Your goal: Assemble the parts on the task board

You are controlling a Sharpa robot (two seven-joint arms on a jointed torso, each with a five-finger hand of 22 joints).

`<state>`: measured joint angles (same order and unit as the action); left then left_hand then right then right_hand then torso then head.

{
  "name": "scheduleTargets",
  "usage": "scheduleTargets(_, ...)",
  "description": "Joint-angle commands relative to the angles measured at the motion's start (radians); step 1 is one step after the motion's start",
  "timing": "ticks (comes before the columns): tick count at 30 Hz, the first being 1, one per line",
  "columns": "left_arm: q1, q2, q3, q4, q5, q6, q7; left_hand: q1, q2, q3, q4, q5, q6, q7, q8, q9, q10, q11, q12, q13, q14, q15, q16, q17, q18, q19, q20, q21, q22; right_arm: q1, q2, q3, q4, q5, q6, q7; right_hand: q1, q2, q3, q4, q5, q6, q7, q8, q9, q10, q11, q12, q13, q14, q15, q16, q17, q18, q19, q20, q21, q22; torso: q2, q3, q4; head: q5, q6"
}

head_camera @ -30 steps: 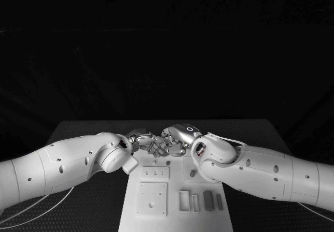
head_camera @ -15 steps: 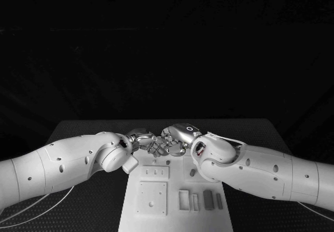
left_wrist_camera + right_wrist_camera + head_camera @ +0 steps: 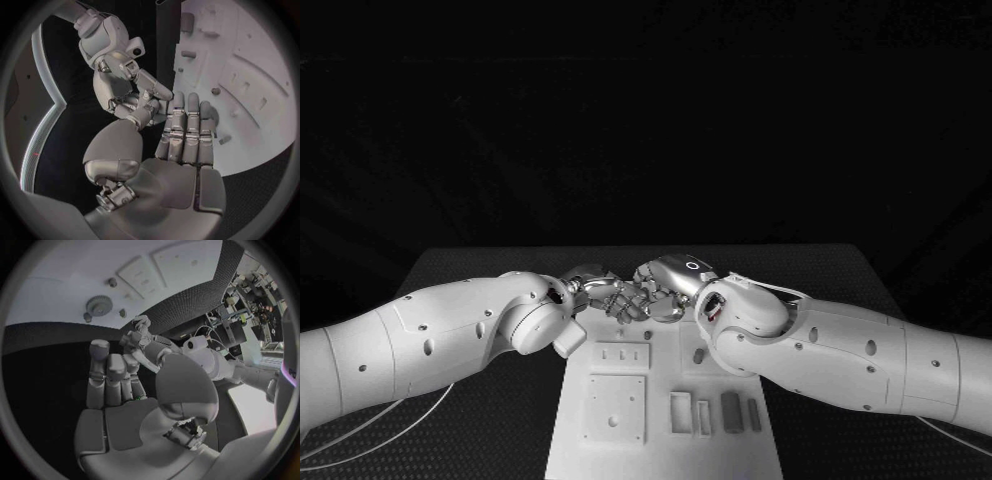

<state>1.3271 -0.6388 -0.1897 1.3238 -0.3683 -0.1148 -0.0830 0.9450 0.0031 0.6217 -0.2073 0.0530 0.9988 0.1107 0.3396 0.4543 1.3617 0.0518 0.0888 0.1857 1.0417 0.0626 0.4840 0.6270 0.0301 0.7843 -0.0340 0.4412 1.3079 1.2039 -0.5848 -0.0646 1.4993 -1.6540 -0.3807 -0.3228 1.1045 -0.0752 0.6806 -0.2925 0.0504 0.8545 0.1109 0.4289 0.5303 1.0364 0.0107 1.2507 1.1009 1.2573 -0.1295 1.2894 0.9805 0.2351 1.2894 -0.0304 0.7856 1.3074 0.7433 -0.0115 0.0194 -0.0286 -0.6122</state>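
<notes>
Behind both hands (image 3: 635,296), the task board's (image 3: 661,445) far end is hidden.

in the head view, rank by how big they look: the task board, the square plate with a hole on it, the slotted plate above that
1. task board
2. square plate
3. slotted plate, farther from the camera, so its real size is less sure

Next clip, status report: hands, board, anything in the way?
Left robot hand and right robot hand are close together at the far end of the white task board. Anything held: cannot tell. Small grey parts lie untouched.
</notes>
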Motion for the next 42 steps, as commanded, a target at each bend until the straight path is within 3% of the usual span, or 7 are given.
scheduleTargets(1,0.003,0.005,0.003,0.006,0.009,0.002,0.017,-0.003,0.009,0.008,0.000,0.000,0.010,-0.002,0.007,0.001,0.011,-0.001,0.004,0.002,0.004,-0.002,0.005,0.002,0.004,-0.004,-0.003,0.006,0.014,-0.003,0.004,-0.003,0.004,-0.008,0.030,0.007,-0.001,-0.010,0.009,0.000,-0.002,0.201,-0.036,-0.001,0.001,-0.048,-0.043,-0.004,-0.001,-0.001,-0.007,-0.004,-0.002,0.027,0.002,-0.003,0.003,0.011,0.000,0.0000,-0.0001,0.000,0.000)
scheduleTargets(6,0.003,0.002,0.003,0.008,0.009,-0.003,0.014,-0.003,0.014,0.016,-0.003,0.007,0.015,-0.005,0.008,0.002,0.015,-0.003,0.005,0.003,0.005,-0.003,0.005,0.002,0.003,-0.005,-0.004,0.006,0.014,-0.003,0.002,-0.004,-0.005,-0.008,0.031,0.007,-0.001,-0.011,0.010,0.000,-0.002,0.201,-0.036,-0.001,0.001,-0.048,-0.043,-0.005,-0.001,-0.001,-0.007,-0.004,-0.002,0.027,0.002,-0.003,0.003,0.011,0.000,0.0002,0.0001,-0.001,-0.001)
scheduleTargets(10,0.003,-0.002,0.003,0.010,0.009,-0.003,0.008,-0.017,0.020,0.033,-0.024,0.104,0.027,-0.009,0.013,0.005,0.025,-0.007,0.004,0.009,0.007,-0.004,0.009,0.003,0.000,-0.005,-0.006,0.011,0.015,-0.003,-0.003,-0.004,-0.007,-0.008,0.030,0.006,-0.001,-0.012,0.011,0.000,-0.002,0.201,-0.036,-0.001,0.001,-0.047,-0.043,-0.005,-0.001,-0.001,-0.007,-0.004,-0.002,0.027,0.003,-0.003,0.003,0.011,0.000,0.0001,0.0001,-0.001,-0.003)
scheduleTargets(20,0.002,-0.007,0.003,0.010,-0.017,-0.003,-0.007,-0.038,0.029,0.035,-0.038,0.182,0.052,-0.020,0.028,0.019,0.056,-0.020,0.019,0.025,0.030,-0.016,0.032,0.014,-0.002,0.005,-0.015,0.021,0.017,-0.003,-0.012,-0.005,-0.009,0.031,0.011,0.023,-0.002,-0.019,0.020,0.001,-0.001,0.201,-0.035,-0.002,0.001,-0.048,-0.042,-0.007,-0.002,-0.001,-0.006,-0.006,-0.002,0.027,0.003,-0.002,0.001,0.010,0.000,0.0001,0.0005,0.000,-0.004)
scheduleTargets(29,0.002,-0.008,0.003,0.013,-0.039,-0.002,-0.025,-0.059,0.034,0.038,-0.056,0.226,0.068,-0.028,0.037,0.037,0.074,-0.028,0.028,0.044,0.043,-0.027,0.054,0.022,-0.010,0.008,-0.025,0.029,0.016,-0.003,-0.020,-0.005,-0.020,0.100,-0.036,0.049,-0.071,-0.199,0.088,0.098,0.000,0.088,0.007,-0.088,-0.033,-0.082,-0.003,-0.023,-0.006,-0.013,0.029,-0.019,-0.004,0.027,-0.002,0.010,-0.013,0.008,0.000,0.0007,-0.0009,0.001,-0.004)
scheduleTargets(34,0.002,-0.008,0.003,0.006,-0.072,-0.008,-0.034,-0.063,0.034,0.039,-0.059,0.224,0.070,-0.029,0.038,0.040,0.078,-0.030,0.029,0.048,0.047,-0.029,0.058,0.023,-0.012,0.007,-0.027,0.031,0.017,-0.003,-0.055,-0.005,-0.043,0.156,-0.088,0.085,-0.111,-0.220,-0.006,0.086,-0.001,-0.032,0.054,-0.157,-0.066,-0.141,0.040,-0.034,-0.008,-0.071,0.071,-0.041,-0.003,0.026,-0.064,0.015,-0.047,0.008,0.000,0.0018,0.0016,0.001,-0.005)
scheduleTargets(42,0.003,-0.015,0.003,-0.005,-0.196,-0.004,-0.062,-0.069,0.037,0.041,-0.058,0.194,0.066,-0.027,0.033,0.046,0.080,-0.031,0.028,0.058,0.049,-0.032,0.067,0.025,-0.015,0.011,-0.033,0.040,0.018,0.005,-0.120,0.002,-0.142,0.275,-0.176,0.177,-0.106,-0.219,-0.033,0.098,0.019,-0.059,0.071,-0.167,-0.077,-0.207,0.060,-0.050,-0.033,-0.145,0.091,-0.088,-0.025,0.025,-0.145,0.045,-0.108,-0.003,-0.001,0.0037,-0.0027,0.009,-0.004)
